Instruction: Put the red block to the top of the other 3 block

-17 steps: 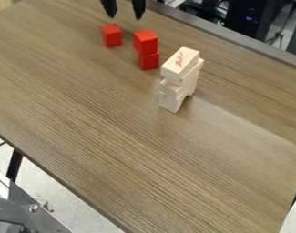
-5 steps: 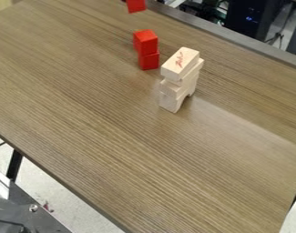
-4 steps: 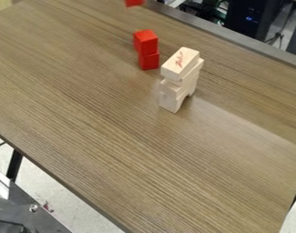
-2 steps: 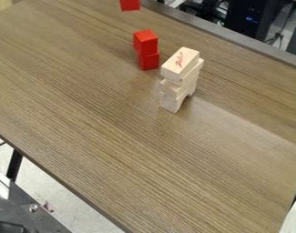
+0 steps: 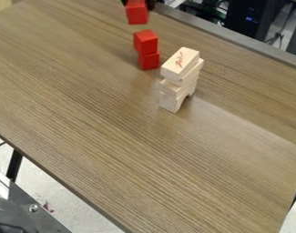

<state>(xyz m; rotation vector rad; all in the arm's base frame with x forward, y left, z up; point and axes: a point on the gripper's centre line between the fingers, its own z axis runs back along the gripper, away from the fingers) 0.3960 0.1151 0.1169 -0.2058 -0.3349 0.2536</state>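
Saw the held red block near the top edge of the view, pinched between the fingers of the black gripper and apart from the other blocks. Found lower in the view an upper red block resting on a lower red block, slightly offset. Could not tell from this angle about the held one being squarely over the pair. Noted just beside them, to the right, a stack of pale wooden blocks, a little uneven, with a red scribble on the top face and a notch at the foot. Saw both stacks on a brown wood-grain table. Made out past the far edge a dark case with small blue lights, and at lower left a pale floor.
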